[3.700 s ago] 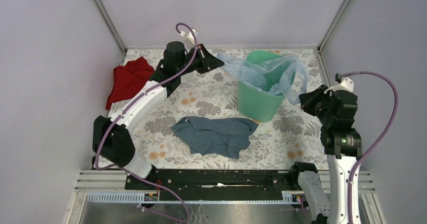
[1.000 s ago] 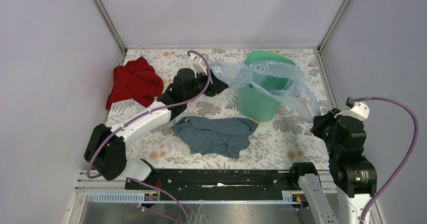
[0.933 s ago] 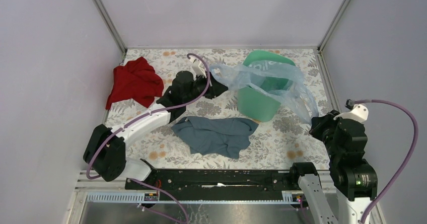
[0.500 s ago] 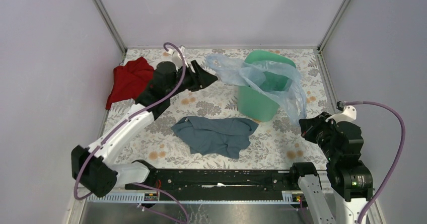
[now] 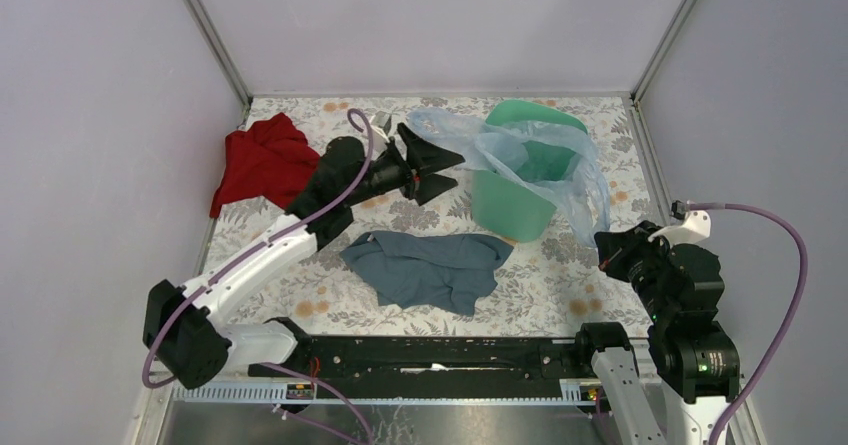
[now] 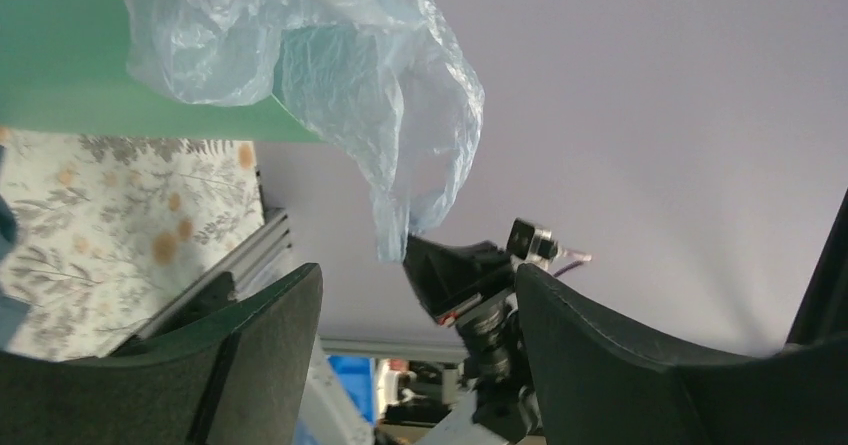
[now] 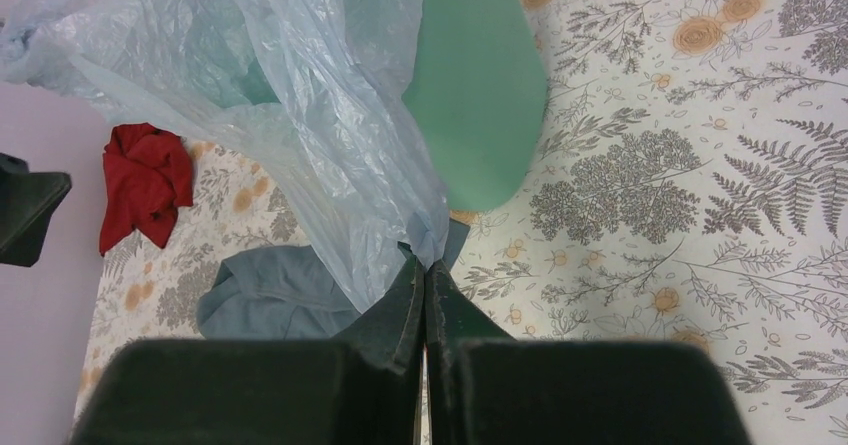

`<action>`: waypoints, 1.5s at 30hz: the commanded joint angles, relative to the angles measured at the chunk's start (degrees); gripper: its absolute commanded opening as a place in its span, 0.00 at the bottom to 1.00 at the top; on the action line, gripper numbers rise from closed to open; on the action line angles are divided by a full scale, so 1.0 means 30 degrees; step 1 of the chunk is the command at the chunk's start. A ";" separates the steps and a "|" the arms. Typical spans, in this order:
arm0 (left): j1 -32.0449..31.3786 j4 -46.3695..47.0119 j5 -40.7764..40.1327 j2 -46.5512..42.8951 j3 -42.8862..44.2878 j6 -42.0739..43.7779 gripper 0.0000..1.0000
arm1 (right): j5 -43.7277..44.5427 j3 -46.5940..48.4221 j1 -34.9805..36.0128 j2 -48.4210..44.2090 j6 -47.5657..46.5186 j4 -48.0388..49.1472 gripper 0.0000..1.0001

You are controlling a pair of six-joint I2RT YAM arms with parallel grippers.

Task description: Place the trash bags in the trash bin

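Observation:
The trash bag point(image 5: 490, 145), thin pale-blue film, drapes over the rim and into the mouth of the mint-green trash bin point(image 5: 505, 210). A tail of it stretches down to my right gripper point(image 5: 603, 252), which is shut on the bag's corner right of the bin. In the right wrist view the fingers point(image 7: 428, 270) pinch the film point(image 7: 330, 115) in front of the bin point(image 7: 480, 105). My left gripper point(image 5: 440, 168) hovers open just left of the bin, holding nothing. In the left wrist view the bag point(image 6: 330, 55) hangs free above and ahead of the gripper point(image 6: 418, 310).
A grey-blue cloth point(image 5: 430, 268) lies on the flowered table in front of the bin. A red cloth point(image 5: 262, 160) sits at the far left. Grey walls enclose the table on three sides, and a black rail point(image 5: 430, 350) runs along the near edge.
My left gripper has opened and let go of the bag's left edge, then swung a little. The right gripper, still shut on the bag, has moved toward the near edge.

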 commanded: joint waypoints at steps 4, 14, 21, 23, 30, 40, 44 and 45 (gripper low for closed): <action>-0.0774 -0.0311 -0.3931 0.2376 0.2871 -0.4647 0.67 | -0.0433 0.0222 0.0106 0.0105 -0.0866 0.0996 0.00; -0.0592 -0.4353 -0.7379 0.4680 0.5636 -0.3978 0.68 | -0.0354 0.0185 0.0107 -0.0052 -0.1107 0.1093 0.00; -0.0259 -0.5610 -0.8454 0.5192 0.6073 -0.2609 0.40 | 0.0431 0.0421 0.0102 -0.0025 -0.1341 0.0734 0.00; -0.0257 -0.5099 -0.8446 0.5003 0.5775 -0.1571 0.15 | 0.1458 0.0499 0.0099 0.0221 -0.1202 0.0307 0.00; -0.0195 -0.1203 -0.4551 0.3532 0.3547 0.5760 0.00 | 0.4720 0.1039 0.0111 0.1621 -0.0877 -0.1094 0.00; -0.0159 0.0967 -0.1646 0.2990 -0.0127 1.1016 0.00 | 0.6146 -0.0673 0.0094 0.3460 0.0306 0.0369 0.00; -0.0111 0.1966 -0.2400 0.3994 -0.0471 1.1530 0.00 | 0.6537 -0.1087 0.0101 0.4776 0.0659 0.1610 0.00; -0.0107 0.2160 -0.2319 0.4413 -0.0438 1.1427 0.00 | 0.6750 -0.1088 0.0094 0.5203 0.0660 0.1890 0.00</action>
